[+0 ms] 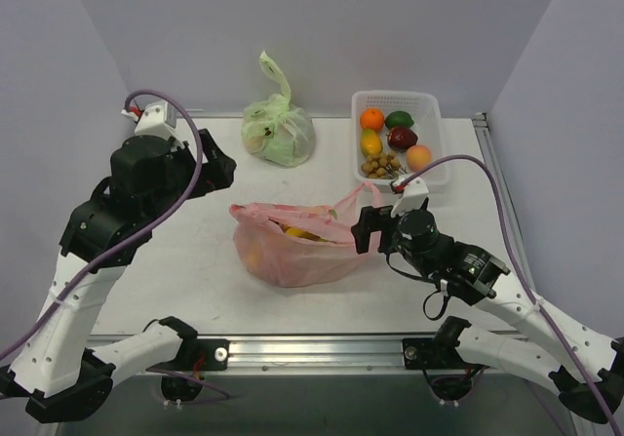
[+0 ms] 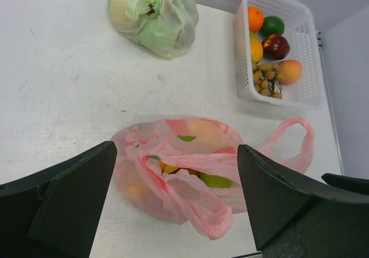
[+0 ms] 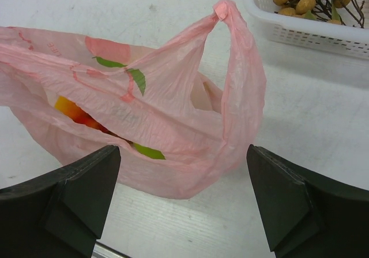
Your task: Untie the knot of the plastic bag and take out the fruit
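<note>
The pink plastic bag [image 1: 292,249] [image 2: 173,171] [image 3: 115,96] lies slumped mid-table with its mouth gaping. No knot shows: one handle loop [image 3: 236,56] [image 2: 302,145] stands free at its right end and another [image 2: 216,217] trails toward the near edge. Fruit shows in the mouth, a green piece [image 2: 216,180] [image 3: 147,151] and yellow-orange ones [image 1: 297,231]. My left gripper [image 1: 222,171] [image 2: 177,148] hangs open above and left of the bag, holding nothing. Just off the bag's right end my right gripper [image 1: 366,226] [image 3: 183,148] is also open, near the free loop.
A tied pale green bag [image 1: 278,132] [image 2: 155,15] sits at the back centre. A white basket [image 1: 436,129] [image 2: 305,99] [image 3: 311,33] at the back right holds an orange, a lime, a dark red fruit, a peach and a bunch of small brown fruits.
</note>
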